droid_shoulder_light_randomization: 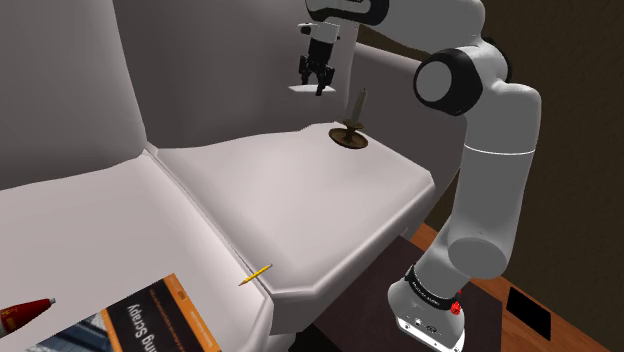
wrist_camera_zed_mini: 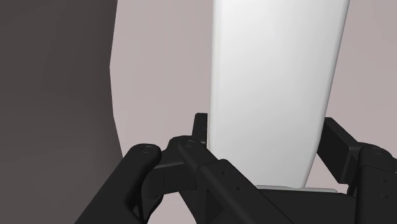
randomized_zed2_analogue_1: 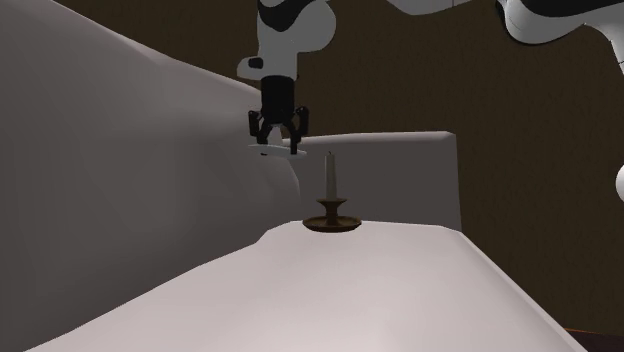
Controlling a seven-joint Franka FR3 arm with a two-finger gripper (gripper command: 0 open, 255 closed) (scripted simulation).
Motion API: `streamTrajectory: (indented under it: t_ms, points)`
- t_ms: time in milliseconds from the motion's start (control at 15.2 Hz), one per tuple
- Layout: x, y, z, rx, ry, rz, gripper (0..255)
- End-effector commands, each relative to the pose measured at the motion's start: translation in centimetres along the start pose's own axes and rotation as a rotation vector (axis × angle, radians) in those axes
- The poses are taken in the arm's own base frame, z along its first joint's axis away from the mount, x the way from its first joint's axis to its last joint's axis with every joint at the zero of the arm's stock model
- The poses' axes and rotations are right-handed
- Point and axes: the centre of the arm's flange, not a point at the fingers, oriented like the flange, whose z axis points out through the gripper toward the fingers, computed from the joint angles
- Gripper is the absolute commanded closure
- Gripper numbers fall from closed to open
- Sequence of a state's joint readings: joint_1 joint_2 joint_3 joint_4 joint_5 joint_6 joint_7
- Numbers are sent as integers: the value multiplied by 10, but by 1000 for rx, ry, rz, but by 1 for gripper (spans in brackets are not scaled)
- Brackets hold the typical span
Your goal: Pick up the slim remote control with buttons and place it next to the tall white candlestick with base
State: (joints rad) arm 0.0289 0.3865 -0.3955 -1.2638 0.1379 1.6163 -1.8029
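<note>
My black gripper hangs in the air above the back of the pale sofa seat, shut on a slim, plain white remote that lies roughly level between the fingers. In the second exterior view the gripper and the remote are above and to the left of the candlestick. The candlestick is a pale taper on a round brown base, upright on the cushion's far corner. In the wrist view the remote is a long white slab clasped by the fingers.
A yellow pencil lies at the seam near the cushion's front edge. An orange-edged book and a red object rest on the neighbouring cushion. The sofa's backrest and armrest rise behind. My stand is at the lower right.
</note>
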Motion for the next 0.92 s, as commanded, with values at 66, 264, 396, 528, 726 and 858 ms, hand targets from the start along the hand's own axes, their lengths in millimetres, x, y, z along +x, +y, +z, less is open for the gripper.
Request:
streamTrajectory:
  t_ms: [66,264,396,528,726,858]
  points:
    - [0,0,16,-1,0,0,255]
    - [0,0,31,-1,0,0,255]
    - [1,0,42,-1,0,0,255]
    - [1,1,53,-1,0,0,255]
    - [1,1,68,-1,0,0,255]
    - [1,1,79,-1,0,0,255]
